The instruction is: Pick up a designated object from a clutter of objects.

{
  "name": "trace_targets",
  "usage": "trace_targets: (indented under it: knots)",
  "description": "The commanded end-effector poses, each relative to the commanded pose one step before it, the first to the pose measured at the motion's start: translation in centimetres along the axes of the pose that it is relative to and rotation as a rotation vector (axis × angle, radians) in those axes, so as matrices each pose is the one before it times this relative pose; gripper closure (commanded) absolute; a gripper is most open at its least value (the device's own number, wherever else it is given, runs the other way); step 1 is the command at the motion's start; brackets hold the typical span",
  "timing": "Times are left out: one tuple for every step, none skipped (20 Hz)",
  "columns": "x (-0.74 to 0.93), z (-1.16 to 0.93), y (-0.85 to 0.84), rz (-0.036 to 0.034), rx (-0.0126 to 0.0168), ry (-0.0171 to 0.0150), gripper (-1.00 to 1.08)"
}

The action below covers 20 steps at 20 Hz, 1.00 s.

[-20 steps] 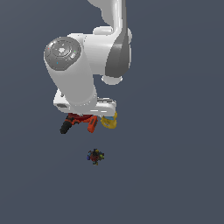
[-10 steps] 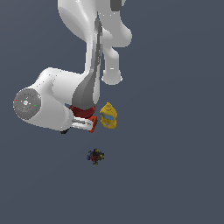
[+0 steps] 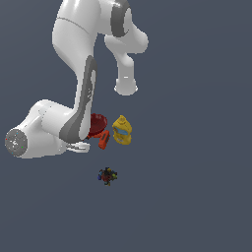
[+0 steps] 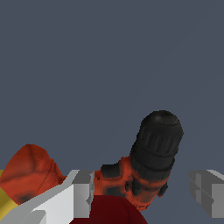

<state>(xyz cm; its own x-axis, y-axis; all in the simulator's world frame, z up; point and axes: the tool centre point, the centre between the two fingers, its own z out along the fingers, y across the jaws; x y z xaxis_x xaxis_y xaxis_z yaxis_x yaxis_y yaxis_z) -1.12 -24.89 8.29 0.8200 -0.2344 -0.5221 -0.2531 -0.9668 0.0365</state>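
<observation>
The orange-red drill (image 3: 103, 139) lies between the dark-red bowl (image 3: 98, 122) and the yellow bottle (image 3: 122, 130). The small dark toy (image 3: 107, 175) lies apart, nearer the camera. My gripper (image 3: 83, 145) is low at the drill's side toward the exterior view's left, mostly hidden by my white arm. In the wrist view the gripper (image 4: 144, 192) is open. Its fingers (image 4: 81, 192) stand on either side of the drill's body (image 4: 124, 179). The black tip (image 4: 159, 142) points away. The far finger is clear of the drill. The bowl's rim (image 4: 109, 213) and the bottle's edge (image 4: 4, 202) also show.
My bulky white arm (image 3: 74, 74) arches over the clutter and hides part of the bowl. The floor (image 3: 197, 197) is a plain dark grey surface around the group.
My arm has swung toward the exterior view's left and the hand has come down beside the drill. The bowl, bottle and toy have not moved.
</observation>
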Motion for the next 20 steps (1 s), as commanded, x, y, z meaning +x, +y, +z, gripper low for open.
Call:
trace_targets:
  knots:
    - [0.39, 1.199, 1.161, 0.00952, 0.0041, -0.02453, -0.6]
    - [0.117, 0.393, 0.37, 0.00318, 0.00141, -0.00786, -0.6]
    - [0.103, 0.349, 0.326, 0.00279, 0.00126, -0.00695, -0.6]
    - [0.088, 0.302, 0.281, 0.00238, 0.0011, -0.006, -0.6]
    - [0.075, 0.257, 0.238, 0.00201, 0.00094, -0.0051, -0.6]
    - [0.061, 0.21, 0.193, 0.00163, 0.00077, -0.00415, -0.6]
    - [0.047, 0.164, 0.15, 0.00126, 0.0006, -0.00323, -0.6]
    - [0.033, 0.116, 0.107, 0.00089, 0.00043, -0.00229, -0.6]
    - [0.021, 0.072, 0.065, 0.00055, 0.00027, -0.00142, -0.6]
    - [-0.008, 0.002, 0.01, 0.0, 0.0, 0.0, -0.6]
    - [-0.036, -0.036, -0.056, 0.00008, -0.00001, 0.00097, -0.6]
    - [0.0, 0.027, 0.001, 0.0, 0.0, 0.0, -0.6]
    - [0.0, 0.082, 0.002, 0.0, 0.0, 0.0, -0.6]
    - [-0.001, 0.136, 0.003, 0.0, 0.0, 0.0, -0.6]
    - [-0.002, 0.191, 0.003, 0.0, 0.0, 0.0, -0.6]
    - [-0.003, 0.245, 0.004, 0.0, 0.0, 0.0, -0.6]
    - [-0.006, 0.3, 0.004, 0.0, 0.0, 0.0, -0.6]
    - [0.013, 0.386, 0.011, 0.00005, 0.00012, -0.00068, -0.6]
    - [-0.014, 0.355, 0.004, 0.0, 0.0, 0.0, -0.6]
    - [-0.014, 0.3, 0.003, 0.0, 0.0, 0.0, -0.6]
